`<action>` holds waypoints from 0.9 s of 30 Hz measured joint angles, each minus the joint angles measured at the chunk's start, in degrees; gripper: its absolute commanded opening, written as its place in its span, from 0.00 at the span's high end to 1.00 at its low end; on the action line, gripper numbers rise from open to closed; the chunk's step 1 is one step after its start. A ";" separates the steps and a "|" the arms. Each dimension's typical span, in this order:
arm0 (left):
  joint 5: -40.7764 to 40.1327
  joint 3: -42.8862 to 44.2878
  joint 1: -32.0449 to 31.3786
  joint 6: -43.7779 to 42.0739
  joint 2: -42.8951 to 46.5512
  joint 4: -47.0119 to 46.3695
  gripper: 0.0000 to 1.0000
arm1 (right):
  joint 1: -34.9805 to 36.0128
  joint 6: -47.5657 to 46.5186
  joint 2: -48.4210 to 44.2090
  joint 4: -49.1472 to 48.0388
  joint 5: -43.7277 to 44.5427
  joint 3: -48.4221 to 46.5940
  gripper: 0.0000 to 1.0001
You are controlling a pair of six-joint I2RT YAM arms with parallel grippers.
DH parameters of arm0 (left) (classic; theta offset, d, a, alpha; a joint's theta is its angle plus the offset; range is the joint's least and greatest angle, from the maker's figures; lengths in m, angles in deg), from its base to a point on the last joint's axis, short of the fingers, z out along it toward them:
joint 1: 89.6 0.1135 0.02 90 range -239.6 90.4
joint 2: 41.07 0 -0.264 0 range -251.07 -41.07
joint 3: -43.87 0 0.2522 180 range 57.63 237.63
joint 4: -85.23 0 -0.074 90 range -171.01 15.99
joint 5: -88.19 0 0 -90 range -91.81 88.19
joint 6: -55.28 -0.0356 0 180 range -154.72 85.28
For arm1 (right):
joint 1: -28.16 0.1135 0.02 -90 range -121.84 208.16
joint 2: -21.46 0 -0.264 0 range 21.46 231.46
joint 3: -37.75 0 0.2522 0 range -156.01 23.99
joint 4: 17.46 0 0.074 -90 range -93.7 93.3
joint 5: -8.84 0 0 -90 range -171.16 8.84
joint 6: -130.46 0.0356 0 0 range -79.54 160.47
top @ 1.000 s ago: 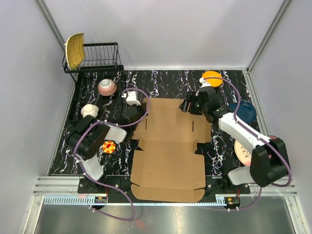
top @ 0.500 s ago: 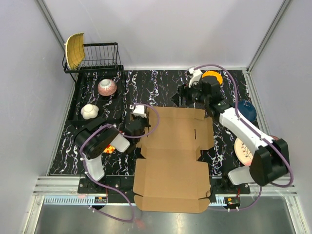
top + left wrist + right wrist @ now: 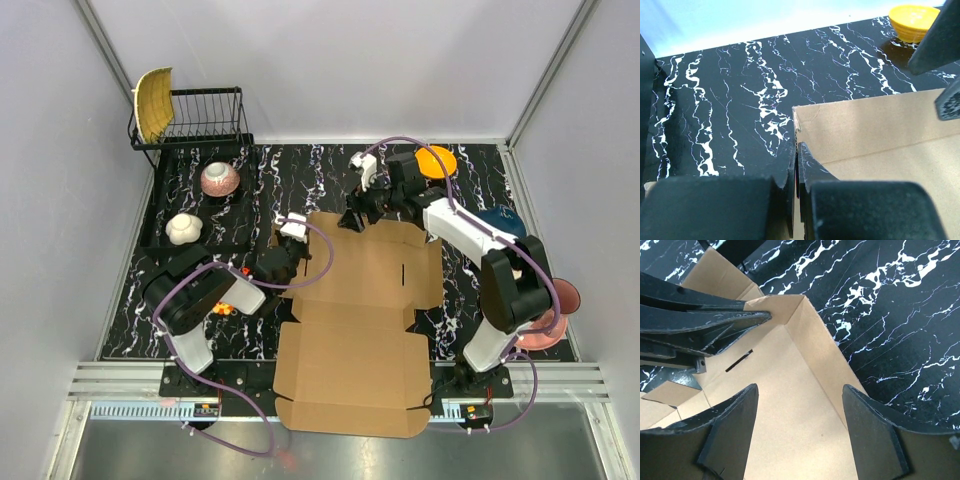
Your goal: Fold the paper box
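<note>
The paper box (image 3: 355, 320) is a big brown cardboard sheet with creases and flaps, lying opened out in the middle of the black marble table. My left gripper (image 3: 291, 252) is at its far left corner. In the left wrist view that gripper (image 3: 796, 152) is shut on the raised cardboard edge (image 3: 860, 125). My right gripper (image 3: 353, 218) hovers over the far edge. In the right wrist view it (image 3: 800, 390) stands open above the inner face of the box (image 3: 790, 405), touching nothing. The far flap (image 3: 820, 345) tilts upward beside it.
A black dish rack (image 3: 205, 115) with a yellow dish (image 3: 153, 102) stands at the far left. A pink bowl (image 3: 220, 178) and a white bowl (image 3: 184, 228) sit below it. An orange bowl (image 3: 437, 160), a blue plate (image 3: 500, 225) and pink dishes (image 3: 560, 300) lie right.
My right arm has swung left along the box's far edge and its jaws have widened. My left gripper moved right with the box corner, and the box shifted slightly right and nearer.
</note>
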 measured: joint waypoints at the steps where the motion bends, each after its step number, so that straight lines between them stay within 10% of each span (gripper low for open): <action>1: 0.22 -0.02 0.00 -0.33 0.00 0.07 1.00 | 0.00 -0.50 0.79 0.11 -0.28 -0.22 0.27; 27: 3.23 -3.26 -1.68 -7.63 2.99 -0.24 1.00 | 0.00 -10.62 13.90 -0.98 -5.11 -7.72 0.27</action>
